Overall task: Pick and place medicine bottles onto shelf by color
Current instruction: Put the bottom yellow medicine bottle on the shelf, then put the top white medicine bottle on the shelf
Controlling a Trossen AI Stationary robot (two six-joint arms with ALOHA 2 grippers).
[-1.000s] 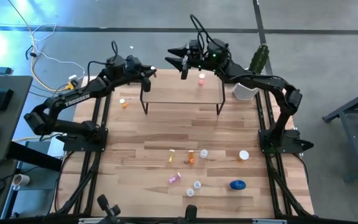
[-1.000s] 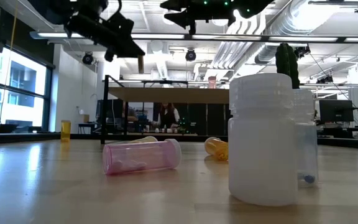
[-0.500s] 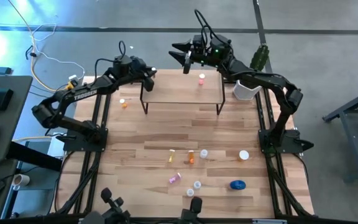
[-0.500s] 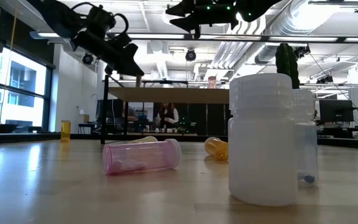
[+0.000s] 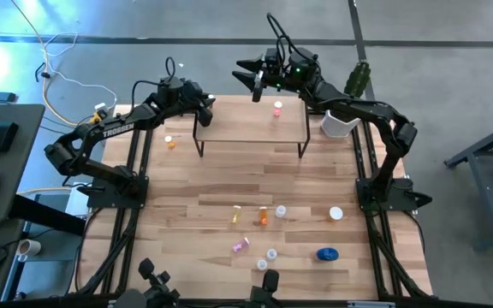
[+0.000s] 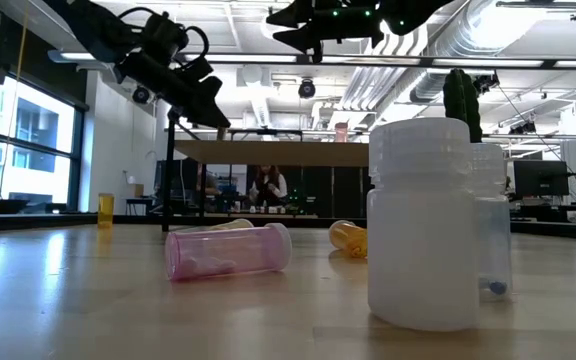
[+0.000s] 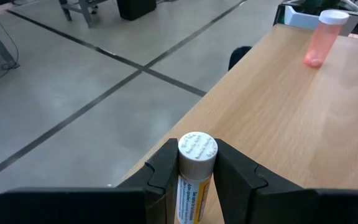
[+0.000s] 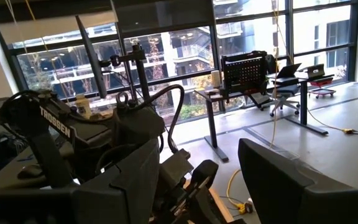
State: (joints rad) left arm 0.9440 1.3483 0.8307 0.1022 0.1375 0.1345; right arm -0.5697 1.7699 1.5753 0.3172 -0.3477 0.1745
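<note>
Yellowish bottle [image 7: 195, 177] upright, clamped in left gripper [image 7: 194, 180] jaws | over shelf [image 5: 251, 127] left edge | pink bottle [image 5: 277, 109] farther right | right gripper [image 5: 248, 79] jaws apart, empty

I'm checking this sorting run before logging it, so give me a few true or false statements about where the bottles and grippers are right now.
1. The left gripper is shut on a yellow-labelled bottle with a white cap. True.
2. A pink bottle stands on the shelf. True.
3. The right gripper is holding the blue jar. False: it is open and empty above the shelf's far edge; the blue jar lies on the table near the front.
4. The shelf holds five bottles. False: only the pink one shows on it.
5. A pink bottle lies on its side on the table. True.
</note>
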